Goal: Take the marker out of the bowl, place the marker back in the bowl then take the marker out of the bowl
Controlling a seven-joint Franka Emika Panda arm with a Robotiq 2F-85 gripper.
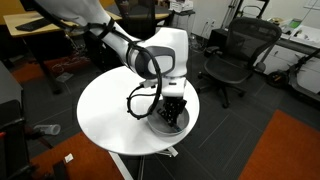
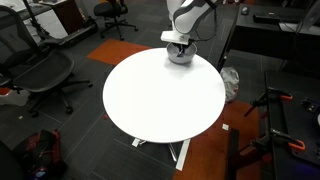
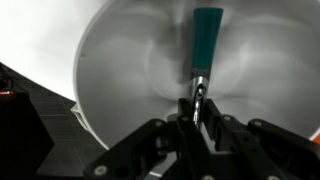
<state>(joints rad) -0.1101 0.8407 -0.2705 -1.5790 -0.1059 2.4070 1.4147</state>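
Note:
In the wrist view the marker (image 3: 206, 40) lies inside the grey bowl (image 3: 120, 60), teal end pointing away from me. My gripper (image 3: 199, 105) is shut on the marker's metal near end, fingers pressed against both sides. In both exterior views the gripper (image 1: 172, 115) reaches down into the bowl (image 1: 165, 126) at the edge of the round white table (image 1: 110, 115). The bowl (image 2: 180, 55) and gripper (image 2: 178, 44) sit at the far edge of the table (image 2: 160, 95); the marker is hidden there.
Black office chairs (image 1: 235, 55) stand beyond the table. Another chair (image 2: 40, 70) is off to one side, and a tripod stand (image 2: 280, 110) is near the table. An orange floor mat (image 1: 285, 150) lies beside the table base.

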